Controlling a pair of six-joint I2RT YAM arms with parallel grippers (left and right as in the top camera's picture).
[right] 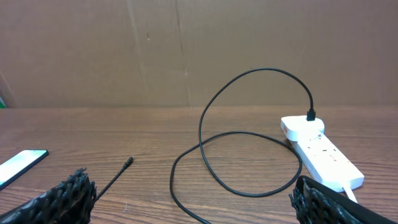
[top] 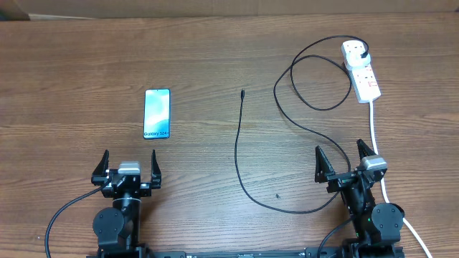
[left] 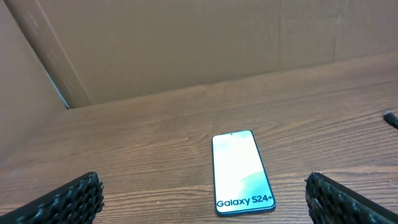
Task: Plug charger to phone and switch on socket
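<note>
The phone (top: 157, 113) lies flat on the table, screen up, its "Galaxy S24+" edge toward me; it also shows in the left wrist view (left: 241, 172) and at the left edge of the right wrist view (right: 22, 163). The charger cable (top: 240, 154) loops across the table, its connector tip (top: 242, 92) lying free to the right of the phone, seen too in the right wrist view (right: 127, 163). Its black plug (top: 365, 51) sits in the white charger block on the socket strip (top: 360, 69), also in the right wrist view (right: 320, 151). My left gripper (top: 129, 166) is open and empty below the phone. My right gripper (top: 346, 165) is open and empty.
The socket's thick white cord (top: 376, 136) runs down past my right arm. Brown cardboard walls (left: 186, 43) stand behind the wooden table (top: 215, 57).
</note>
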